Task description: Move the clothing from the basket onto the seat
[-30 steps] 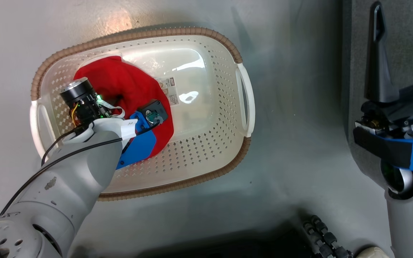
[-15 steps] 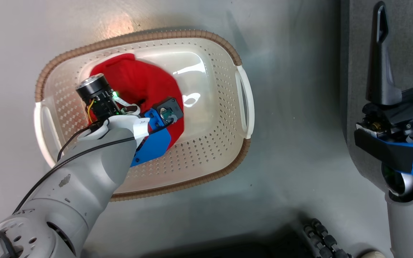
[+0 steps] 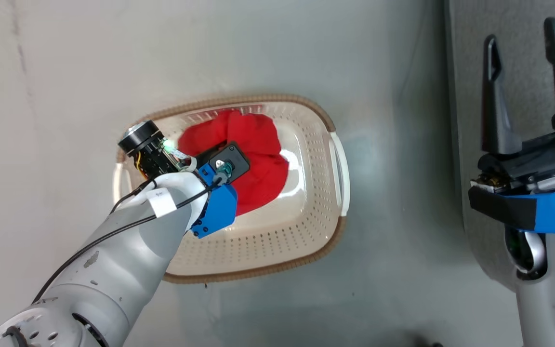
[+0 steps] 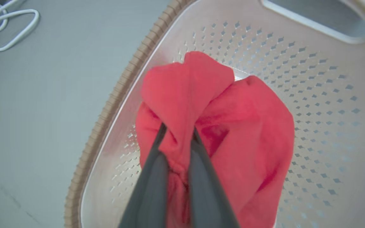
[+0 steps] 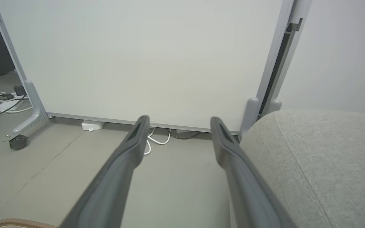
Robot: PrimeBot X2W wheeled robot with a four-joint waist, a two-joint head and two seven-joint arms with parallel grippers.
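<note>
1. Clenched on a bunched fold of the soft bright red fabric clothing [image 4: 249,126]: the left pincer [image 4: 178,129], cloth pinched between its two dark fingers [image 4: 150,177] close to the tips.
2. Rest of the garment draped below and to the right of that pincer, inside the cream-white perforated plastic basket [image 4: 312,95] with the brown woven-look rim. Whether lifted clear of the basket bottom, cannot tell.
3. Released and spread wide, with nothing between the tips: the right pincer [image 3: 521,33], poised over the near edge of the large light grey fabric-upholstered seat [image 5: 322,164].
4. Deciding relation: seat well off to the right of the left pincer, past the basket's white side handle [image 3: 340,168], with a strip of grey floor [image 3: 393,120] in between. Basket's long axis pointing roughly that way.
5. Nearer arm: left for the garment — already gripping it — and right for the seat.
6. Judged stage: grasp made, lift and carry not yet done.
7. Likely need: up first to clear the rim, then rightward. Possible snag: trailing cloth catching the rim and dragging the basket.
</note>
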